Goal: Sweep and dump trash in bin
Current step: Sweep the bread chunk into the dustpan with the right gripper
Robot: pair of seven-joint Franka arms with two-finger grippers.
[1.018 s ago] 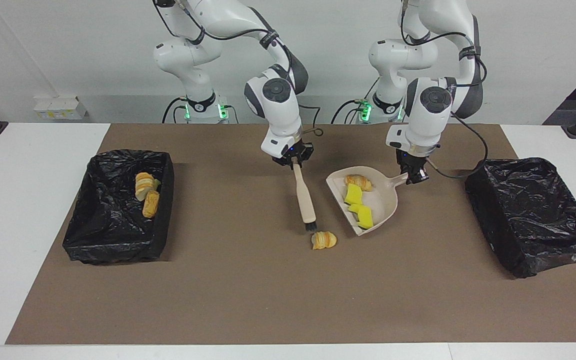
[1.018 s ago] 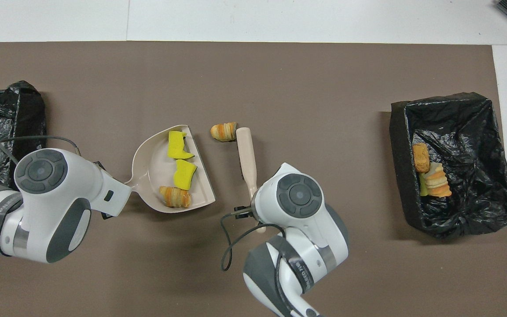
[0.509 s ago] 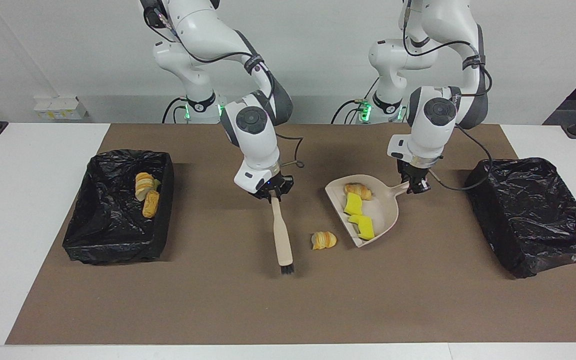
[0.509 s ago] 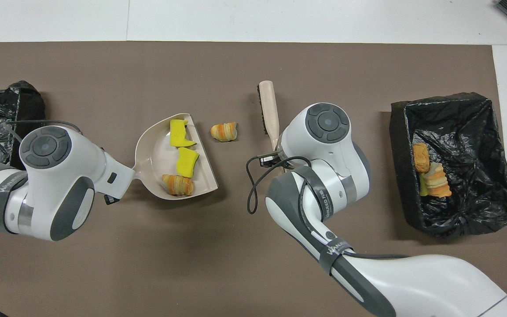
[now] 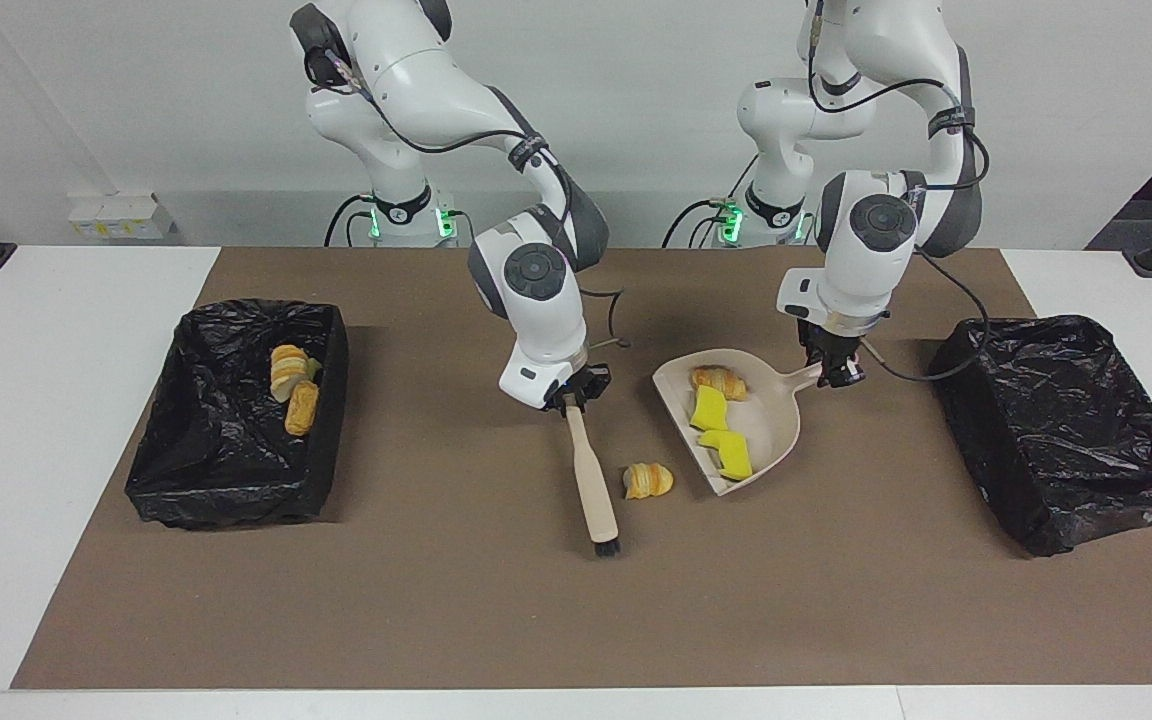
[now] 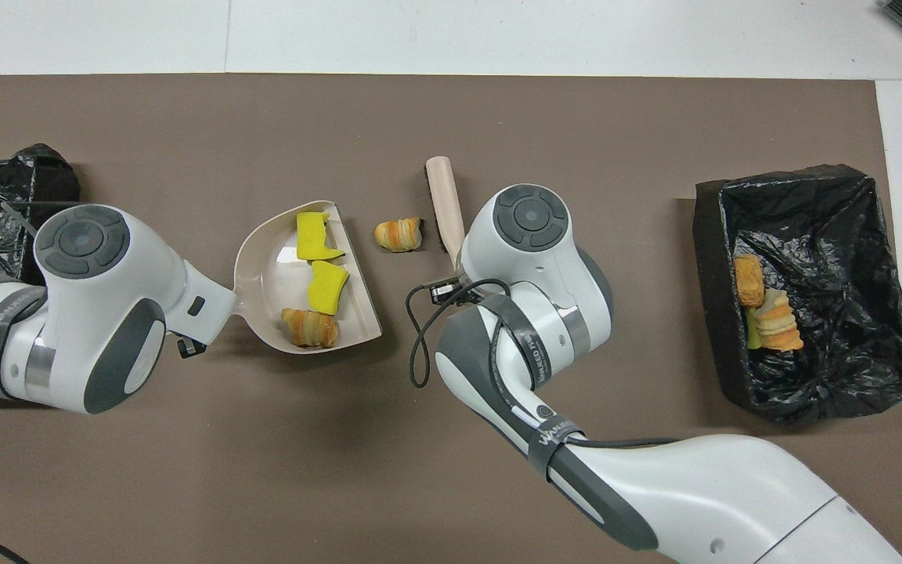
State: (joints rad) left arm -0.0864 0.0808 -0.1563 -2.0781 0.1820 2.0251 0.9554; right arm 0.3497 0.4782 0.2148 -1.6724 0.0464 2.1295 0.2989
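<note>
My right gripper (image 5: 574,396) is shut on the handle of the beige brush (image 5: 592,482). The brush's black bristles (image 5: 604,548) are down at the mat. A loose bread-like lump of trash (image 5: 648,481) lies on the mat between the brush and the beige dustpan (image 5: 764,425). The lump also shows in the overhead view (image 6: 398,234), apart from the brush (image 6: 443,196). My left gripper (image 5: 836,370) is shut on the dustpan's handle. The dustpan (image 6: 271,274) holds two yellow sponge chunks (image 6: 326,286) and one bread lump (image 6: 310,327).
A black-lined bin (image 5: 236,312) at the right arm's end of the table holds two bread lumps (image 5: 294,390) and a yellowish scrap. It also shows in the overhead view (image 6: 705,258). A second black-lined bin (image 5: 1066,430) stands at the left arm's end. A brown mat (image 5: 436,600) covers the table.
My right gripper moved the brush away from the loose lump, swung it toward the right arm's end and farther from the robots, then brought it back beside the lump. Lump and dustpan barely moved.
</note>
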